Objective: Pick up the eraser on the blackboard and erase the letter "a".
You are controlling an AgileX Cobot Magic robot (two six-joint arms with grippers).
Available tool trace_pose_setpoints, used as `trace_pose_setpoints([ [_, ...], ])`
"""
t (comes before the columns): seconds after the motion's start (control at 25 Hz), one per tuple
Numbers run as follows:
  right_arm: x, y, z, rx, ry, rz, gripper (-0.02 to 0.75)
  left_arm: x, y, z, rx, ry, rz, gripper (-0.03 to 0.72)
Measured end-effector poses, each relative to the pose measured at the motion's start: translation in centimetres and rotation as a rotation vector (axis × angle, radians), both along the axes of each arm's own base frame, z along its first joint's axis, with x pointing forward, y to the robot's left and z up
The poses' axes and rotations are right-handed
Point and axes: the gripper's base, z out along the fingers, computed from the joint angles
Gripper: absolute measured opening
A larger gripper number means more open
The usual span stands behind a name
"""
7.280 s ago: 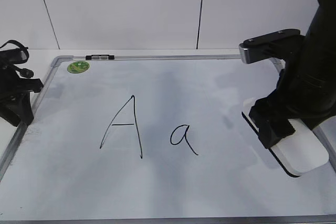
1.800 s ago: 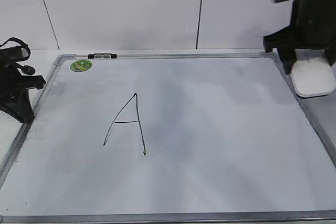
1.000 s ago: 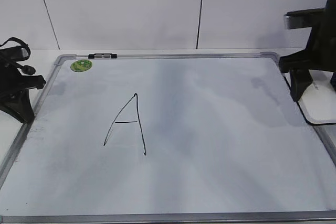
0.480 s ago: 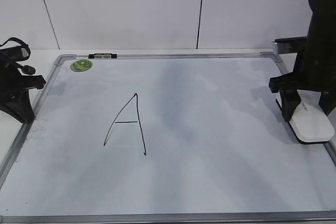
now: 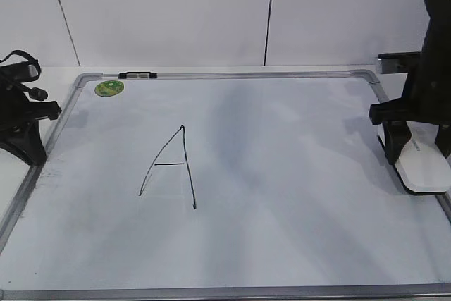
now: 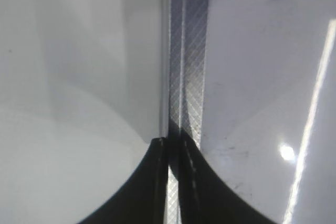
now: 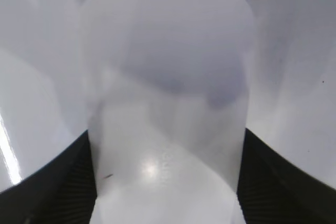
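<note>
— Eraser: where is it kept, and why?
— It is clasped flat between the right gripper jaws at the blackboard right edge, seemingly for setting down; no small "a" is seen, only the capital "A".
— And the left gripper?
— It is clenched empty, parked over the frame.

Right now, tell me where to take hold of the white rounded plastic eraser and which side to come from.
Grip the white rounded plastic eraser across its two long sides, coming from above. It lies flat at the right edge of the grey-framed whiteboard, and its narrow width fits between the jaws; the right tool already straddles it that way.
</note>
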Motion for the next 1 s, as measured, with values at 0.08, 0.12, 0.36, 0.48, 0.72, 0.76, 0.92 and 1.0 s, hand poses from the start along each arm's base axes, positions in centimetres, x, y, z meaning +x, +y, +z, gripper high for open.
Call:
trace_pose_setpoints([
  [0.08, 0.0, -0.1, -0.1, 0.001, 0.002, -0.002, 0.538, 0.0, 0.0, 0.0, 0.0, 0.0, 0.0, 0.015],
  [0.12, 0.0, -0.1, -0.2, 0.005, 0.006, -0.004, 0.538, 0.0, 0.0, 0.0, 0.0, 0.0, 0.0, 0.015],
  [0.36, 0.3, 0.1, -1.3, 0.018, 0.038, -0.004, 0.538, 0.0, 0.0, 0.0, -0.002, 0.0, 0.001, 0.015],
  [0.48, 0.3, 0.1, -1.3, 0.018, 0.036, -0.002, 0.538, 0.0, 0.0, 0.0, -0.002, 0.0, 0.001, 0.015],
  [0.72, 0.3, 0.1, -1.3, 0.019, 0.036, -0.002, 0.538, 0.0, 0.0, 0.0, -0.002, 0.0, 0.001, 0.015],
  [0.76, 0.3, 0.1, -1.4, 0.019, 0.035, -0.001, 0.538, 0.0, 0.0, 0.0, -0.002, 0.0, 0.001, 0.015],
  [0.92, 0.3, 0.1, -1.4, 0.019, 0.035, -0.001, 0.538, 0.0, 0.0, 0.0, -0.002, 0.0, 0.001, 0.015],
  [1.0, 0.4, 0.1, -1.4, 0.02, 0.026, 0.0, 0.538, 0.0, 0.0, 0.0, -0.002, 0.0, 0.001, 0.015],
])
